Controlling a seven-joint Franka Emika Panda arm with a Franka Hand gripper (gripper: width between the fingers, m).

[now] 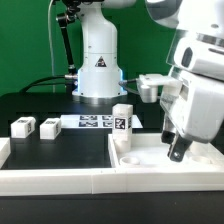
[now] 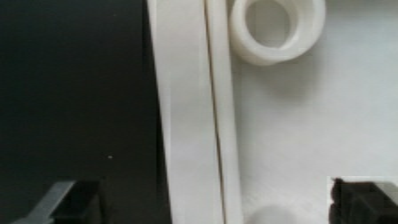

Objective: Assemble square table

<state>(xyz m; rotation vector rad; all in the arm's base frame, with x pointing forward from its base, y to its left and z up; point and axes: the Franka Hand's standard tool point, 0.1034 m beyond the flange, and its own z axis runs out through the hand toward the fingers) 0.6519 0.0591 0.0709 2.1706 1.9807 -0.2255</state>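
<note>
The white square tabletop (image 1: 150, 162) lies flat at the exterior view's right. One white tagged leg (image 1: 121, 122) stands upright at its far left corner. Two more legs (image 1: 22, 126) (image 1: 48, 127) lie on the black table at the left. My gripper (image 1: 176, 150) hangs just above the tabletop's right part, open and empty. In the wrist view the gripper (image 2: 217, 205) straddles the tabletop's raised rim (image 2: 187, 120), its dark fingertips (image 2: 68, 200) set wide apart. A round screw socket (image 2: 276, 30) shows in the tabletop's surface ahead of the fingers.
The marker board (image 1: 95, 122) lies in front of the robot base (image 1: 98, 70). The long white border wall (image 1: 90, 182) runs along the front of the table. Black cables trail behind the base at the left.
</note>
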